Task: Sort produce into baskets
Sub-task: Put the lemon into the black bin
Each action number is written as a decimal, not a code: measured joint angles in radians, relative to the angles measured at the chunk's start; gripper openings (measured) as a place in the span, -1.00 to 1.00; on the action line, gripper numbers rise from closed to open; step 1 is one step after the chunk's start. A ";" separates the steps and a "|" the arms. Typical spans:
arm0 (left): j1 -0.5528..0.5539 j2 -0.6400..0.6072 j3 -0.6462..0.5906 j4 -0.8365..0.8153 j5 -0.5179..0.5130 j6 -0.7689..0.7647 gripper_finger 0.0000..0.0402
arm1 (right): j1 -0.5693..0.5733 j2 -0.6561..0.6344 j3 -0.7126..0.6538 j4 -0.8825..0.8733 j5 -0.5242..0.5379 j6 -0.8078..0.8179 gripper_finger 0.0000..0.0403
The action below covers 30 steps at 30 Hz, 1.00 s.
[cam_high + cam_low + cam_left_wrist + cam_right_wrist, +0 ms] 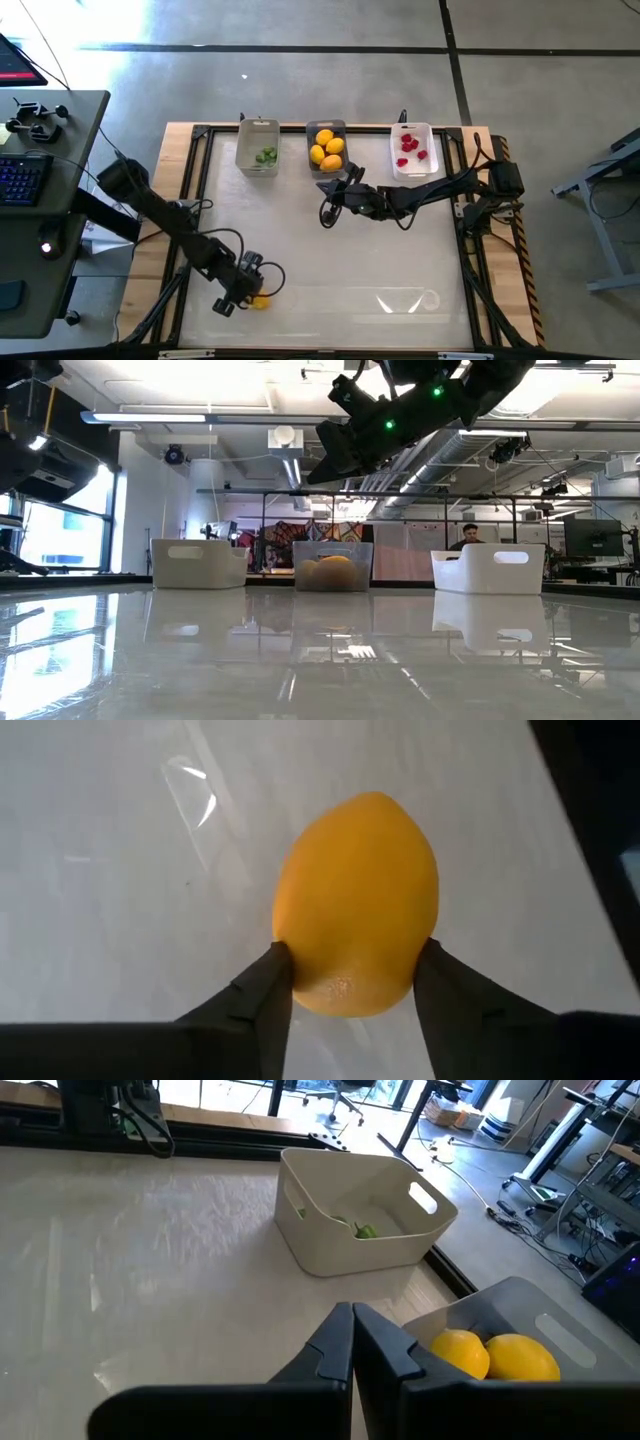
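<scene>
Three baskets stand in a row at the table's far edge: a pale one [258,148] with green bits [365,1231], a dark grey one [327,148] with lemons and orange fruits [495,1356], and a white one [413,150] with red berries. My left gripper [243,290] is near the table's front left, shut on a yellow lemon [357,905]. My right gripper [352,1342] is shut and empty, above the table just in front of the grey basket. My left gripper pinches the lemon between its two fingers, on the two sides of its blunt end [300,982]. The fingers come from above, slanting down, and the lemon's pointed end faces away from them. I cannot tell whether the lemon rests on the table or is just clear of it.
The glossy white tabletop [400,260] lies inside a wooden frame [520,290] with dark rails. A desk with a keyboard [20,180] stands to the left of the table. A person [468,538] sits in the room behind the white basket.
</scene>
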<state>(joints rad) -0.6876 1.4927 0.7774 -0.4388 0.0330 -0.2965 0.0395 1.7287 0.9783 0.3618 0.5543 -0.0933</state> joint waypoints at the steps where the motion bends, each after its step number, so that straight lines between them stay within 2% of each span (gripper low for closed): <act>1: 0.005 -0.006 -0.001 -0.012 0.001 0.005 -0.27 | 0.000 0.000 0.000 0.000 0.000 0.000 -1.00; 8: 0.086 -0.083 -0.006 -0.114 -0.051 0.069 -0.34 | 0.001 0.000 0.000 -0.016 0.006 -0.018 -1.00; 11: 0.167 -0.122 -0.006 -0.145 -0.105 0.112 -0.34 | 0.006 0.000 0.000 -0.045 0.069 -0.019 -1.00; 18: 0.479 -0.186 -0.004 -0.121 -0.203 0.172 -0.34 | 0.026 -0.018 0.000 -0.164 0.228 0.013 -1.00; 22: 0.665 -0.196 0.001 0.011 -0.207 0.262 -0.35 | 0.049 -0.068 0.000 -0.258 0.328 0.049 -1.00; 26: 0.816 -0.167 0.079 0.075 -0.205 0.360 -0.35 | 0.068 -0.115 0.000 -0.363 0.403 0.113 -1.00; 30: 0.919 -0.100 0.205 0.065 -0.204 0.462 -0.35 | 0.079 -0.129 0.000 -0.444 0.465 0.171 -1.00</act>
<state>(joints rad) 0.2311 1.3923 0.9820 -0.3738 -0.1707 0.1651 0.1189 1.5997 0.9787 -0.0822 1.0188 0.0777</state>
